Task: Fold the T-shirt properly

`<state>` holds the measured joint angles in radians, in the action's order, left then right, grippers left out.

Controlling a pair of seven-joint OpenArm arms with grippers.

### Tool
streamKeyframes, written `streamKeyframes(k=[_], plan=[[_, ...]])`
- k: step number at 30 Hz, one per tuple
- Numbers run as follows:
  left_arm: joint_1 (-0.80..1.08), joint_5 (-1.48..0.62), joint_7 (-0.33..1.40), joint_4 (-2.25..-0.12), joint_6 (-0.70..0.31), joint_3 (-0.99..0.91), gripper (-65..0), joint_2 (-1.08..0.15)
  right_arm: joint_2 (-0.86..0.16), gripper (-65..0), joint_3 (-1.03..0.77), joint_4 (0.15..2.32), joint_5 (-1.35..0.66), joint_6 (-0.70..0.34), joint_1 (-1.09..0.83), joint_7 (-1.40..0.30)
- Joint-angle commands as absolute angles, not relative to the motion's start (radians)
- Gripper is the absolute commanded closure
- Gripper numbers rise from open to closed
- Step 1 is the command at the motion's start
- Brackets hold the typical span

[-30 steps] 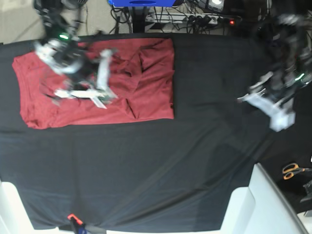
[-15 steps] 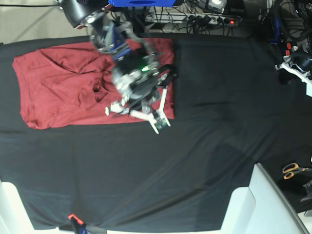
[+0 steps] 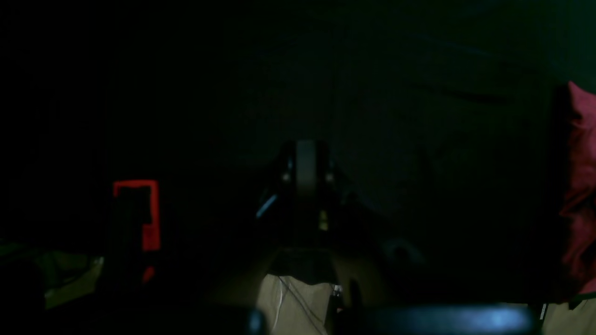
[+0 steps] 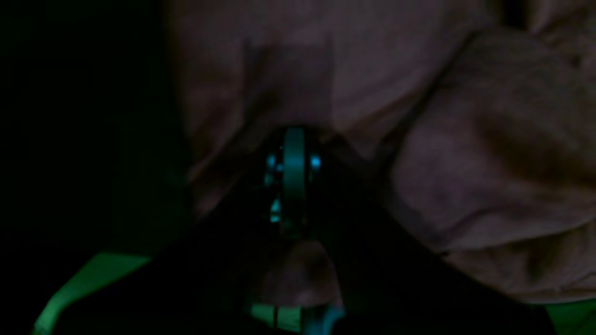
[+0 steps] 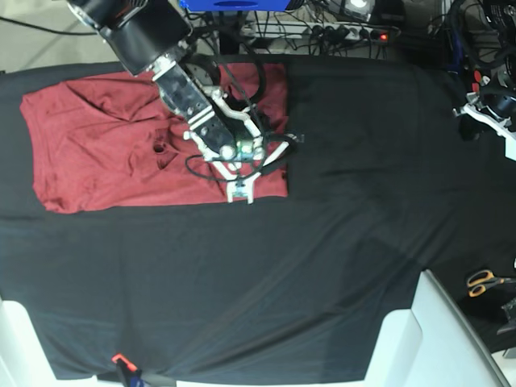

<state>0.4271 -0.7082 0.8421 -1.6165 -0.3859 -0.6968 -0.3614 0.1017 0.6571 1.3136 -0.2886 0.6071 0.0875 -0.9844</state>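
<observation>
A: Starting at the near edge of the black cloth sheet (image 5: 242, 290): you've got a small orange-and-black clip (image 5: 121, 364) down at its front hem, white panels (image 5: 419, 339) at both front corners, and orange-handled scissors (image 5: 484, 282) lying just off the sheet's near right side.

B: Where's the T-shirt?

A: T-shirt (image 5: 97, 153) is at the far left part of the sheet, laid flat as a rough rectangle, wrinkled, with a dark fold pocket near its middle. Its right edge stops about mid-sheet.

B: Right arm?

A: Your right gripper (image 5: 240, 192) is down over the shirt's near right corner, tip at the hem. In the right wrist view the fingers (image 4: 294, 163) are pressed together, with rumpled fabric directly behind them. Can't tell from the frames whether any cloth is pinched between them.

B: Left?

A: Left gripper (image 3: 305, 172) is at the sheet's far right edge, well apart from the shirt. Wrist view is very dark; jaws read as closed, nothing between them. You only see a sliver of red shirt at that view's right border.

B: Beyond the sheet?

A: Past its far edge: a power strip (image 5: 322, 32) with a red light, cables, and a blue object (image 5: 234, 4).
</observation>
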Motion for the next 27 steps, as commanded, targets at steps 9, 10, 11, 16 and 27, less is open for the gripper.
streamKeyframes(k=[9,10,11,16,27], plan=[[0.406,-0.719,0.823,-1.567,-0.386,-0.705,0.0,-0.386,0.094,-0.6,0.608,1.328,-0.294,0.698,0.079,-0.980],[0.403,-0.719,0.823,-1.560,-0.386,-0.705,0.0,-0.386,0.093,-0.6,0.608,1.330,-0.294,0.698,0.068,-0.980],[0.394,-0.719,0.823,-1.555,-0.386,-0.705,0.0,-0.386,0.087,-0.6,0.595,1.342,-0.294,0.698,0.058,-0.980],[0.386,-0.719,0.823,-1.554,-0.386,-0.705,0.0,-0.386,0.064,-0.6,0.553,1.480,-0.291,0.698,0.005,-1.006],[0.364,-0.719,0.823,-1.561,-0.386,-0.696,0.0,-0.386,0.042,-0.5,0.487,1.583,-0.289,0.698,-0.035,-1.073]])
